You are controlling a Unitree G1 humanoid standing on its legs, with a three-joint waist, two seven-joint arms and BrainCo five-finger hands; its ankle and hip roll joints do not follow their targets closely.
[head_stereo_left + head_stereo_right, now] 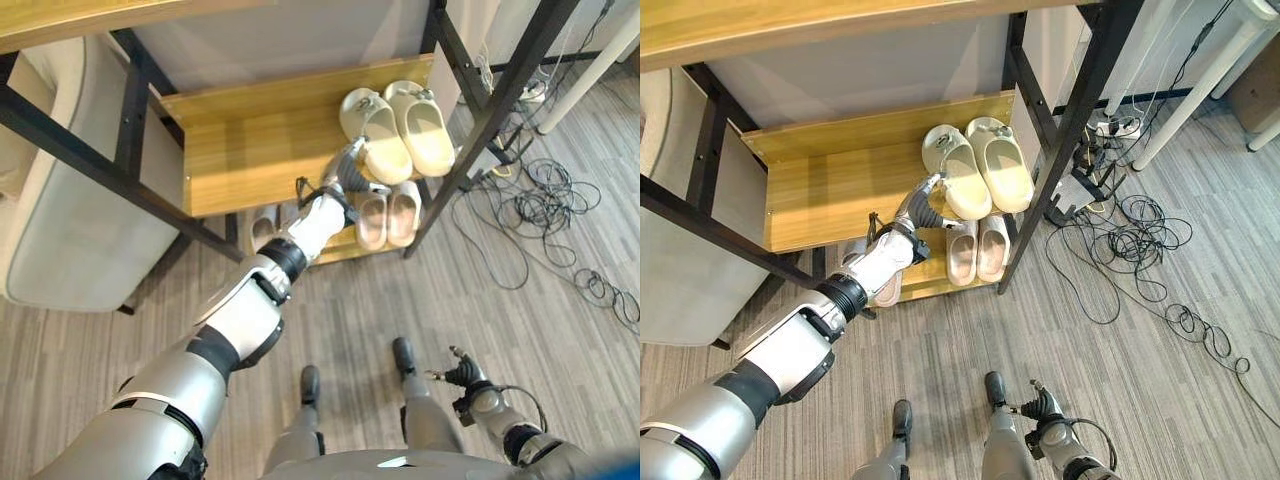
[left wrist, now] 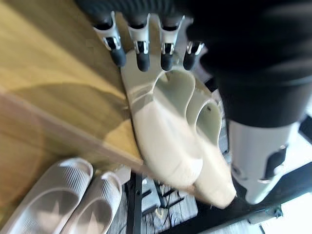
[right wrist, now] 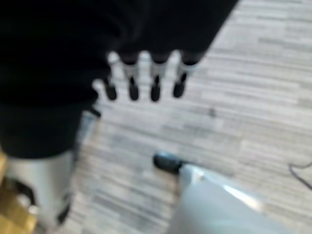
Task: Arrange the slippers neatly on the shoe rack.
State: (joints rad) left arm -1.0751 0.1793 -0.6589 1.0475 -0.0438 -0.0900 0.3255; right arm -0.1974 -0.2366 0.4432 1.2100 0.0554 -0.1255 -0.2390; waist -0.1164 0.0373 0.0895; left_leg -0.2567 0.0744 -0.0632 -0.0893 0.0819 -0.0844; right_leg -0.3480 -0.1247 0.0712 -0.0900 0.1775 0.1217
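A pair of cream slippers [image 1: 400, 128] lies side by side at the right end of the rack's middle wooden shelf [image 1: 250, 150], toes pointing to the back. My left hand [image 1: 347, 168] reaches onto that shelf, open, its straight fingertips [image 2: 141, 53] by the left side of the left cream slipper [image 2: 165, 141]. A pale pink pair [image 1: 388, 215] sits on the lower shelf below, and a further light slipper [image 1: 263, 228] peeks out beside my forearm. My right hand [image 1: 465, 377] hangs low over the floor, its fingers [image 3: 141, 83] relaxed and holding nothing.
The rack's black metal post [image 1: 470, 140] rises just right of the cream pair. Tangled black cables [image 1: 540, 200] spread over the wood-look floor to the right. A beige cushioned seat [image 1: 60, 230] stands left of the rack, and a white leg [image 1: 590, 70] at far right.
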